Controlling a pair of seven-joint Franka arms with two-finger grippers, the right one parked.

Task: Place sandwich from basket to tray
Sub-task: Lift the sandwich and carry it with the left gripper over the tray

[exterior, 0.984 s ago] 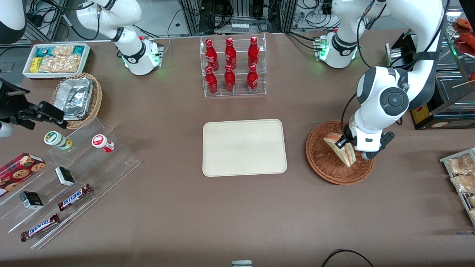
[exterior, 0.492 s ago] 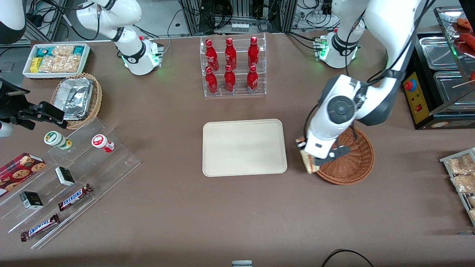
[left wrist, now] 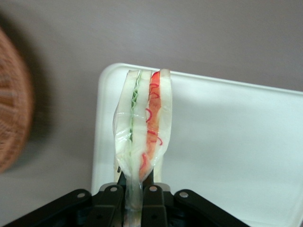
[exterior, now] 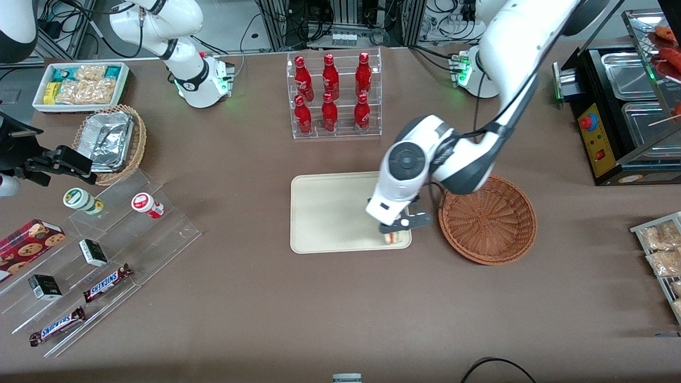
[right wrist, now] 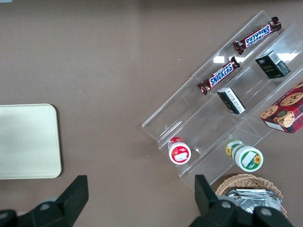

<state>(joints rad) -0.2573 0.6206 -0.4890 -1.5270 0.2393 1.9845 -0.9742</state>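
The sandwich (exterior: 392, 238), a clear-wrapped wedge with green and red filling (left wrist: 142, 123), hangs in my gripper (exterior: 396, 227), which is shut on its wrapped end (left wrist: 135, 187). It is held over the corner of the cream tray (exterior: 330, 213) that lies beside the basket and nearest the front camera. Whether the sandwich touches the tray (left wrist: 227, 142) I cannot tell. The reddish-brown wicker basket (exterior: 487, 218) stands beside the tray toward the working arm's end, with nothing in it. Its rim (left wrist: 12, 127) also shows in the left wrist view.
A clear rack of red bottles (exterior: 332, 96) stands farther from the front camera than the tray. Toward the parked arm's end are an acrylic stepped stand with snack bars (exterior: 101, 250), a tan basket of foil trays (exterior: 109, 141) and a white bin (exterior: 80, 85). A black machine (exterior: 622, 106) stands at the working arm's end.
My gripper has lifted the sandwich out of the basket and carried it sideways toward the parked arm's end, to above the tray's corner. The basket now holds nothing.
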